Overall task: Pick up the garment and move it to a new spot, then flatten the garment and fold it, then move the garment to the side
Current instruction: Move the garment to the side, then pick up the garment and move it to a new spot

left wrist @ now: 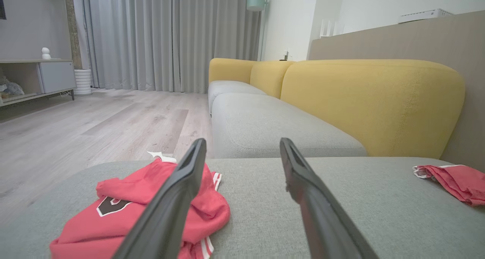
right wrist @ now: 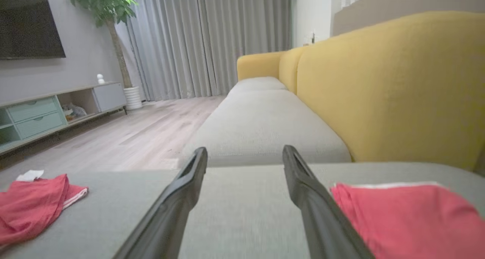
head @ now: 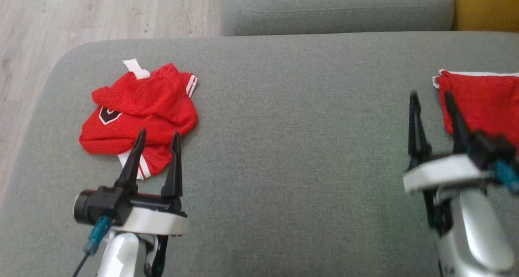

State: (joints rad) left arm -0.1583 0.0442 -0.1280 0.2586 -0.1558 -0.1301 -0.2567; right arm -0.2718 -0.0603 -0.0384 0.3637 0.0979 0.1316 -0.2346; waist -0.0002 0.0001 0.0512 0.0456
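1. The left gripper (head: 159,133) stands wide open and empty, with its fingertips over the near edge of the crumpled red garment (head: 154,102), which lies on the left of the grey cushion (head: 292,147).
2. The right gripper (head: 429,94) (blurred in the head view) is spread just as wide and holds nothing. It is at the left edge of the folded red garment (head: 486,102); whether they touch is unclear.
3. The head view's right edge cuts off that folded piece.
4. Folds half hide the dark emblem (head: 108,114) on the crumpled one.

Grey sofa seat (head: 284,147) with yellow backrests (left wrist: 371,99), pale wood floor (left wrist: 94,126), grey curtains (left wrist: 170,35), potted plant (right wrist: 110,8).
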